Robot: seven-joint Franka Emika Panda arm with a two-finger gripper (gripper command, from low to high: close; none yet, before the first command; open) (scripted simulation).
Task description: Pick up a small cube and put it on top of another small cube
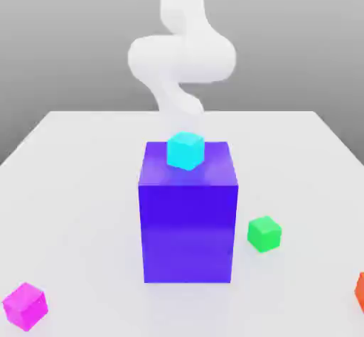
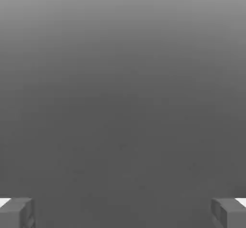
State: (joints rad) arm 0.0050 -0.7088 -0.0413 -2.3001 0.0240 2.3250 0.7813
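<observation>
Small plain magenta-pink cube (image 1: 25, 305) on your white table (image 1: 78, 179) near the exterior view's left corner, small bright green cube (image 1: 264, 233) just beside the big blue-violet block (image 1: 188, 225), small cyan cube (image 1: 185, 150) on top, gripper (image 2: 123, 212) fingers spread wide, holding nothing.

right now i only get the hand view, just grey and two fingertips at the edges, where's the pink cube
Observer: The magenta cube sits on the table near the front corner, at the exterior view's left.
Operator: and the green one
Observer: The green cube rests on the table beside the big blue-violet block, at the exterior view's right, apart from it.
Operator: anything on that block
Observer: A cyan cube sits on its top, near the middle.
</observation>
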